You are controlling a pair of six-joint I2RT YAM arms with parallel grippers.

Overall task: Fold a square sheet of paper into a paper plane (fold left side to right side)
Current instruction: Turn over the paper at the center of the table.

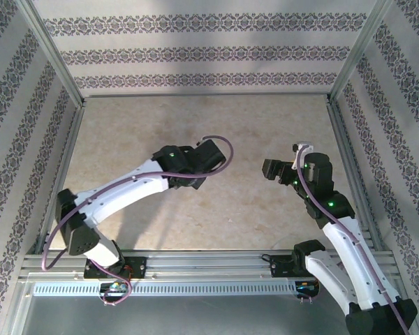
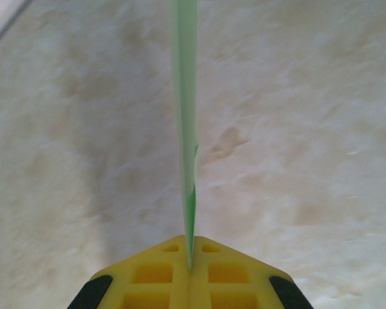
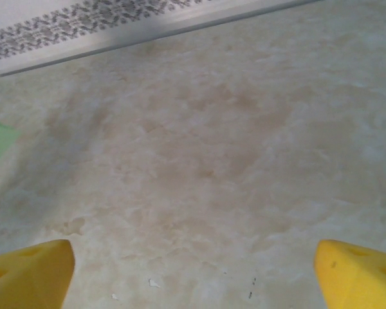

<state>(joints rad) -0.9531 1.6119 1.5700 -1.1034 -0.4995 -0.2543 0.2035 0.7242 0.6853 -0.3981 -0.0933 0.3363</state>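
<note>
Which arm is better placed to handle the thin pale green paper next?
Left, probably: the left gripper is shut on the thin pale green paper; the right gripper is open, holding nothing.

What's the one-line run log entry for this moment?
left gripper: shut on green paper, seen edge-on | right gripper: open, holding nothing, over table

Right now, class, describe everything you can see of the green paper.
The green paper is thin, pale and plain, seen edge-on as a narrow strip in the left wrist view. It is clamped between the shut yellow fingers of the left gripper and sticks straight out over the beige table. Near the grip a second layer edge shows, so it looks folded.
</note>
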